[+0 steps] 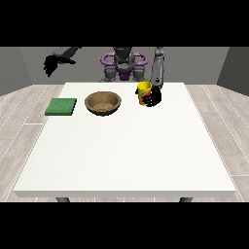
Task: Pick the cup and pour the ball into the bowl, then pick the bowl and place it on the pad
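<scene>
A: Black fingers of the hand at the view's right seem curled round the yellow cup, standing right of the wooden bowl.

B: Risk?

A: Tilting short of the bowl; the ball lands on the table.

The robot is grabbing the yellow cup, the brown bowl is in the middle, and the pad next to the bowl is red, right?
Not quite. The front view shows the pad is green, not red. The rest holds: the hand at the view's right is at the yellow cup, beside the brown bowl.
</scene>
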Controlling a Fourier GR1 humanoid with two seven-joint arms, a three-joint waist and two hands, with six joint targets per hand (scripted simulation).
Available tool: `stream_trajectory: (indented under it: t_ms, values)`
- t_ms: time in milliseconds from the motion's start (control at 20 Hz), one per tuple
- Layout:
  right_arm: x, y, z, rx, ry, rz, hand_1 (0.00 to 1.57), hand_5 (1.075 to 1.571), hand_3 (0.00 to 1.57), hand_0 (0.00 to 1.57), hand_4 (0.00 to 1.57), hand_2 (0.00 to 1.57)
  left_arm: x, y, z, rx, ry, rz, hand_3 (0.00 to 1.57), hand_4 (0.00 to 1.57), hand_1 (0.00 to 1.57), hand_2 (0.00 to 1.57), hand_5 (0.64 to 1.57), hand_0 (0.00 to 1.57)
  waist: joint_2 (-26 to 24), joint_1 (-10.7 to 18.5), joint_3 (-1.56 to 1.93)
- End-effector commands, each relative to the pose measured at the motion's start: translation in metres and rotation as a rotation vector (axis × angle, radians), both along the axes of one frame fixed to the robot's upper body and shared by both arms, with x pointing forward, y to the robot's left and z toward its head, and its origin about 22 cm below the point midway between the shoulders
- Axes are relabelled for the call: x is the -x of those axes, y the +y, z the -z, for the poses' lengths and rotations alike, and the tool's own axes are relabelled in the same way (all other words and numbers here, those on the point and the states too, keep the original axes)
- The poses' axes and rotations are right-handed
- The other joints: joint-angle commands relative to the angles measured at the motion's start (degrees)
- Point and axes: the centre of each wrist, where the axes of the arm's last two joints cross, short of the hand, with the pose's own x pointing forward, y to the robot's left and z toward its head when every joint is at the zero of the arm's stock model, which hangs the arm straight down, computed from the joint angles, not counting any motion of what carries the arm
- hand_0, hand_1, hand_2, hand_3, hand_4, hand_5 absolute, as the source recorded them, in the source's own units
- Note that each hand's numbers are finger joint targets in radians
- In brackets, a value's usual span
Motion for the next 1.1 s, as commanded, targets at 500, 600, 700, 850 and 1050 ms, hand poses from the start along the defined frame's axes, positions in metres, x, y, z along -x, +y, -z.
stream_trajectory:
  t_ms: [500, 600, 700, 850, 1050]
  values:
    - [0.006, -0.006, 0.042, -0.033, 0.212, 0.036, 0.00, 1.569, 0.00, 0.00, 0.00, 0.00, -0.076, 0.048, -0.116, -0.576, 0.199, -0.165, 1.57, 1.57, 1.49, 1.57, 1.274, 1.49, -11.60, 2.54, -0.36]
    - [0.006, -0.013, 0.048, -0.046, 0.194, 0.048, 0.00, 1.568, 0.00, 0.00, 0.00, 0.00, -0.082, 0.018, -0.117, -0.647, 0.175, -0.169, 1.57, 1.53, 1.49, 1.57, 1.287, 1.49, -10.88, 2.82, -0.33]
    - [0.009, -0.043, 0.040, -0.060, 0.200, 0.078, 0.00, 1.569, 0.00, 0.00, 0.00, 0.00, -0.085, 0.006, -0.124, -0.673, 0.179, -0.149, 1.57, 1.51, 1.49, 1.57, 1.267, 1.49, -11.19, 4.21, -0.37]
    - [0.011, -0.034, 0.046, -0.048, 0.190, 0.062, 0.00, 1.569, 0.00, 0.00, 0.00, 0.00, -0.086, -0.002, -0.126, -0.682, 0.206, -0.154, 1.57, 1.51, 1.49, 1.57, 1.267, 1.49, -10.89, 3.57, -0.43]
    - [0.001, -0.020, 0.049, -0.057, 0.166, 0.041, 0.00, 1.570, 0.00, 0.00, 0.00, 0.00, -0.096, -0.042, -0.140, -0.787, 0.163, -0.212, 1.57, 1.51, 1.50, 1.57, 1.244, 1.50, -10.55, 3.01, -0.40]
